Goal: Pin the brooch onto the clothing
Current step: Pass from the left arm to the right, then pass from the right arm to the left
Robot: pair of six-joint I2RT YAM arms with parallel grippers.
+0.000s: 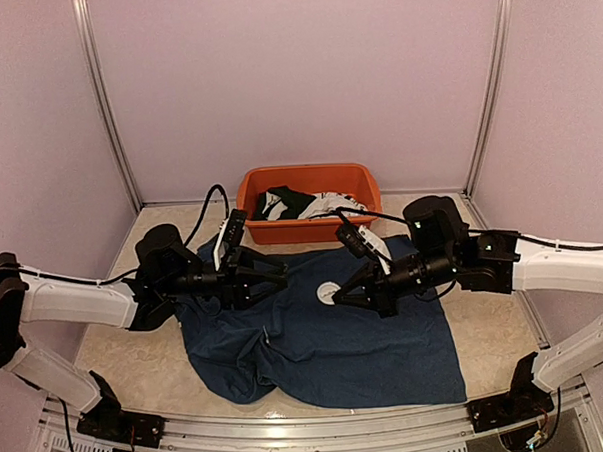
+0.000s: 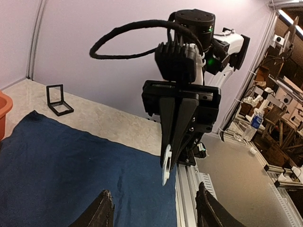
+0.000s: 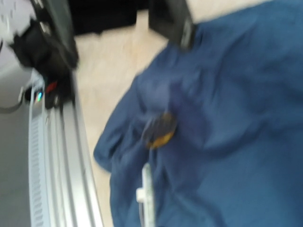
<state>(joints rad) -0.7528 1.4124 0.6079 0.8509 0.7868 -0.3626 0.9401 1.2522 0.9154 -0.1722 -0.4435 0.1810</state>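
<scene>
The navy-blue T-shirt [image 1: 337, 355] lies spread on the table; it also shows in the left wrist view [image 2: 57, 165] and the right wrist view [image 3: 236, 118]. My right gripper [image 1: 342, 292] is shut on a white round disc, the brooch [image 1: 328, 292], and holds it high above the shirt's middle. The left wrist view shows that gripper [image 2: 169, 158] with the disc [image 2: 165, 165] edge-on at its tips. My left gripper [image 1: 279, 275] is open and empty, facing the right one across the shirt. A small dark-and-yellow round thing [image 3: 160, 130] lies on the shirt, blurred.
An orange tub [image 1: 309, 176] with black and white garments stands behind the shirt. A small black frame stand [image 2: 57, 99] sits on the table past the shirt. The metal rail [image 2: 187, 198] runs along the table's near edge.
</scene>
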